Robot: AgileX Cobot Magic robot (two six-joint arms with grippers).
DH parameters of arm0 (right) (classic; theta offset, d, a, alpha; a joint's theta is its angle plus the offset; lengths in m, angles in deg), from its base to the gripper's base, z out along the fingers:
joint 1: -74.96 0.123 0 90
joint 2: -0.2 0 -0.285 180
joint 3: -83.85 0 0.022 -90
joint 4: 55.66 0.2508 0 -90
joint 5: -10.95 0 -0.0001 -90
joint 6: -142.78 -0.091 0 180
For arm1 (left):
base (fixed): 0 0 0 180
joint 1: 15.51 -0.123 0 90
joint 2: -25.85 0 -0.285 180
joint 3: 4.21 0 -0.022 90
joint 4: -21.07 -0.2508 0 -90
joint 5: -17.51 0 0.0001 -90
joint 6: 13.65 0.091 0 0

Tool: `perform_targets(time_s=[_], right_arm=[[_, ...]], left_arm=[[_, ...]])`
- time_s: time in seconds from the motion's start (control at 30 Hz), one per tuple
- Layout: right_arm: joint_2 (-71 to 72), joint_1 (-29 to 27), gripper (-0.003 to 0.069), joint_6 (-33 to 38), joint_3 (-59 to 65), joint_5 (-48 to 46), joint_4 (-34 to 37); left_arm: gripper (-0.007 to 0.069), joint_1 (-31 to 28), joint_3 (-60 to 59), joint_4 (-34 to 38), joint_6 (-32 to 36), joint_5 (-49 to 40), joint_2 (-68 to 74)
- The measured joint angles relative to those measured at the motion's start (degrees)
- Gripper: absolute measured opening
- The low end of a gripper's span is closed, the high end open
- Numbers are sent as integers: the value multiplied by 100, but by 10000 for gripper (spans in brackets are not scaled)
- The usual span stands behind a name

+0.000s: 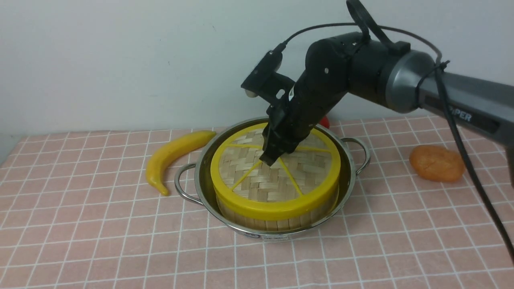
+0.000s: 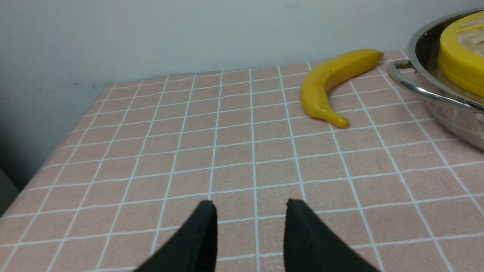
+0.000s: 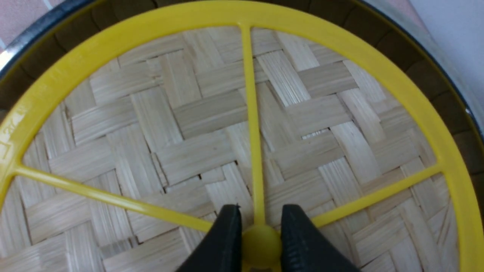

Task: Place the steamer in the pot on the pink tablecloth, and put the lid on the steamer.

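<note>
Two fingers of the right gripper (image 3: 261, 241) were closed on the hub of the lid (image 1: 277, 170), set on the steamer (image 1: 277, 218) inside the pot (image 1: 345, 188) on the pink tablecloth (image 1: 100, 241). Left of it a banana (image 1: 172, 154) was seen, right an orange lump (image 1: 437, 162). The left gripper (image 2: 251, 226) was held open, empty.

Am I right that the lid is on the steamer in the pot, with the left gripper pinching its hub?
Not quite: it is the right gripper that pinches the hub, as the right wrist view shows. The left gripper is open above bare cloth. The lid does sit on the steamer in the pot.
</note>
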Motion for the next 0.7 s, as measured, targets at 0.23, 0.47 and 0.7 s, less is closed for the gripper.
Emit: perform_targets(time_s=[0.23, 0.47, 0.7], right_arm=[[51, -38, 335, -18, -6, -26, -32], [603, -57, 569, -250, -6, -4, -401], [1552, -60, 178, -1394, -11, -95, -872]], left_arm=[[243, 0, 0, 0, 0, 0, 0], [243, 0, 0, 0, 0, 0, 0], [243, 0, 0, 0, 0, 0, 0]])
